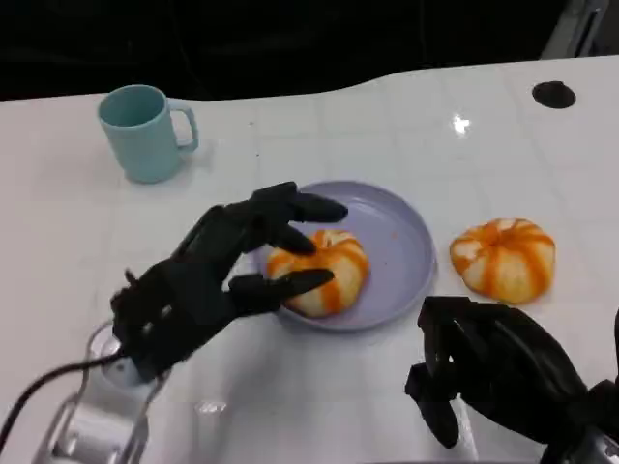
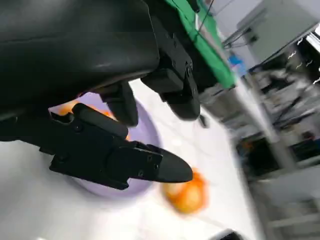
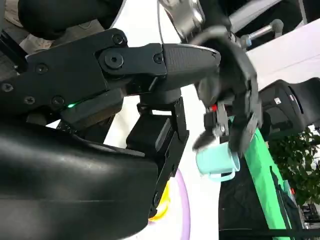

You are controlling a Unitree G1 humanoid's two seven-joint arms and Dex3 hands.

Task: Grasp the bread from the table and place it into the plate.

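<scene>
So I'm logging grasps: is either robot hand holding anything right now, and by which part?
The left robot hand is above the bread on the plate and holds nothing. The right robot hand holds nothing.

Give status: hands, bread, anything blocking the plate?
Left hand empty, above the orange-striped round bread, which sits in the lavender round plate. Right hand low, holding nothing. Second striped bread on the table right of the plate; left hand partly blocking the plate.
</scene>
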